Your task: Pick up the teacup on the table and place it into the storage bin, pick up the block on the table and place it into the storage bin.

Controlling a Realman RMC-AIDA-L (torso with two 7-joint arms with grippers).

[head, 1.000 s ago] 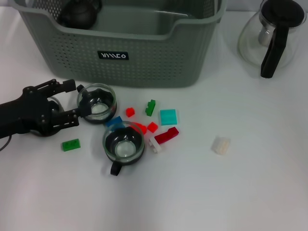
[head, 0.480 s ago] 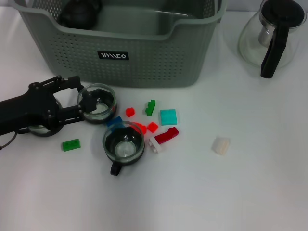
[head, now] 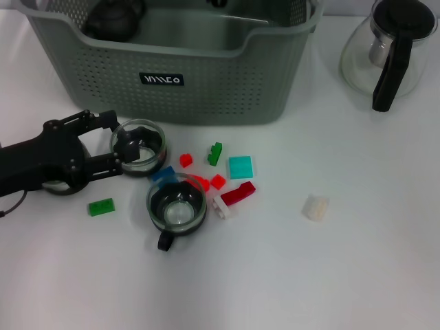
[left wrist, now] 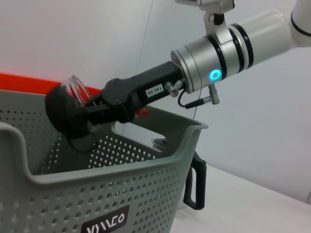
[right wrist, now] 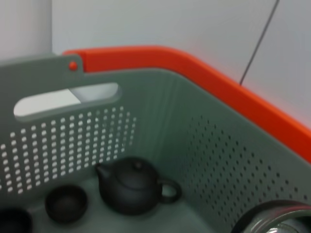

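Grey-green storage bin [head: 206,89]: black teapot [right wrist: 131,187], small black cup [right wrist: 66,203] inside. Right tool [left wrist: 73,116] over bin, clamped on glass teacup [left wrist: 75,87]. Left tool [head: 110,146] apart beside teacup on counter [head: 139,147].

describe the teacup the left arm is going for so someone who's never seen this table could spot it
Start at the storage bin, the big grey-green perforated basket, and drop to the table below its black label. Two glass teacups sit there among small coloured blocks. The one meant is the teacup nearer the bin, with the left tool at its rim; the other teacup sits nearer the robot, untouched.
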